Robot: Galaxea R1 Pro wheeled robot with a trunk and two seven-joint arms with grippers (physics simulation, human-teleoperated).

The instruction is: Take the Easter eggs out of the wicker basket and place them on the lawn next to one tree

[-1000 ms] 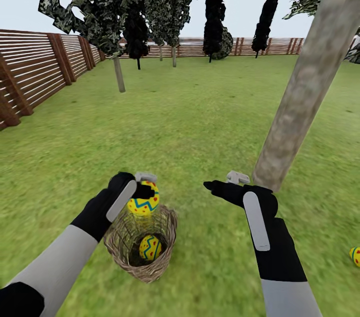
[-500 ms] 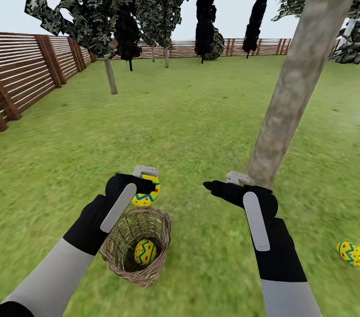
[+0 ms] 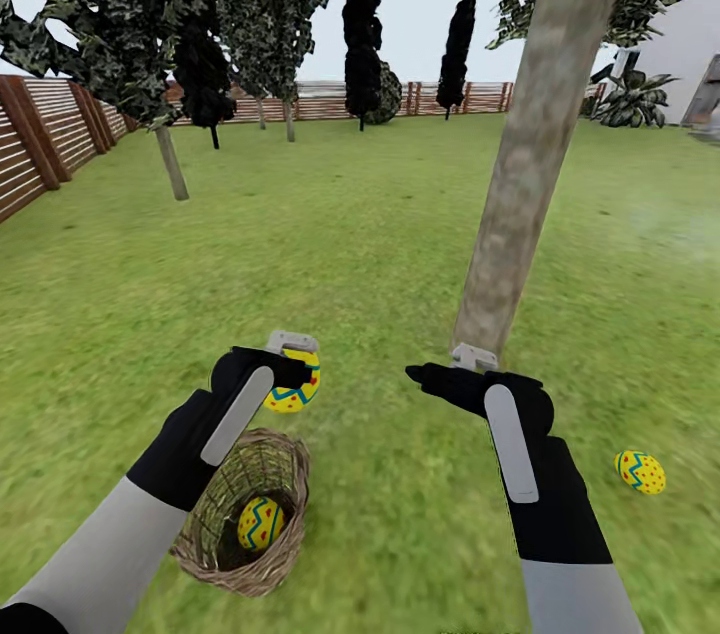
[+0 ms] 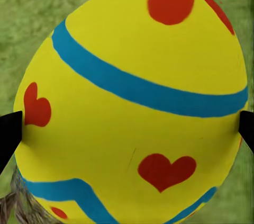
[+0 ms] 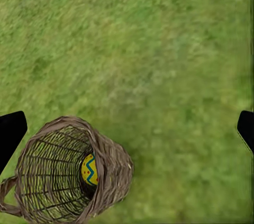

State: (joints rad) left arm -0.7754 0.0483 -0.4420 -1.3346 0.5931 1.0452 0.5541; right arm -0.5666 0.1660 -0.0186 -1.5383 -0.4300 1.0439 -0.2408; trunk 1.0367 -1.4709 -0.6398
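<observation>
Inside the wicker basket [image 3: 205, 554] lies one Easter egg [image 3: 259, 524]

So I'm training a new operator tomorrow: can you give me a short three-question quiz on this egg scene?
1. True or false: the wicker basket is empty.
2. What does the left tool hold?
A. an egg
B. the basket
C. nothing
3. Fill in: the egg on the lawn lies on the robot's ____ side of the tree trunk.

Key:
1. False, one egg in the basket remains.
2. A, the held egg.
3. Right; the right tool is open.
</observation>
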